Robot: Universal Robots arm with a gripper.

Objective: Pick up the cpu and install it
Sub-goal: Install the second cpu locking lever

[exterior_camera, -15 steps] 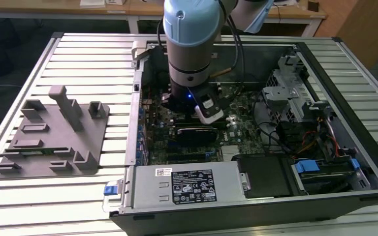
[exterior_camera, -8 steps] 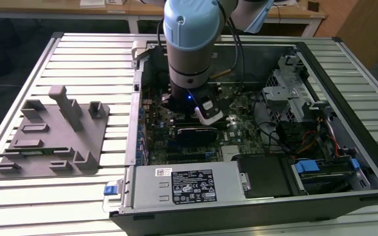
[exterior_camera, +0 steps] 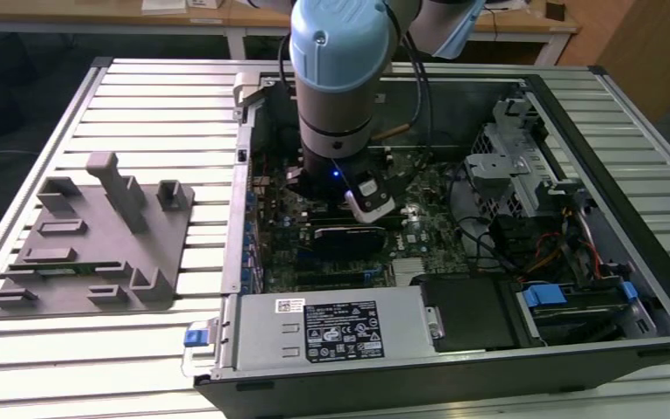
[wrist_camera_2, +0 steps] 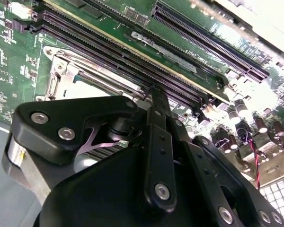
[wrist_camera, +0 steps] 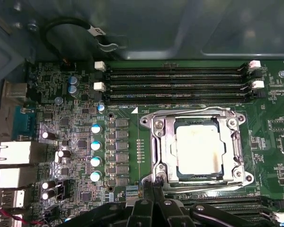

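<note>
The cpu (wrist_camera: 197,147) lies flat inside the metal socket frame (wrist_camera: 157,142) on the motherboard (wrist_camera: 66,123), its pale plate square to the opening, so it appears seated already. The claw (wrist_camera: 154,182) hangs just beside the frame's near edge with its fingertips pressed together, holding nothing. In the exterior view the arm (exterior_camera: 335,78) reaches straight down into the open computer case (exterior_camera: 614,175), which rests on the slatted bench (exterior_camera: 137,105) beside the grey fixture tray (exterior_camera: 91,244).

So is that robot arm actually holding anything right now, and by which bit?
Nothing is held, as far as shows. The cpu lies in its socket frame on the motherboard, and the end effector sits at the frame's edge, closed, off the chip.
</note>
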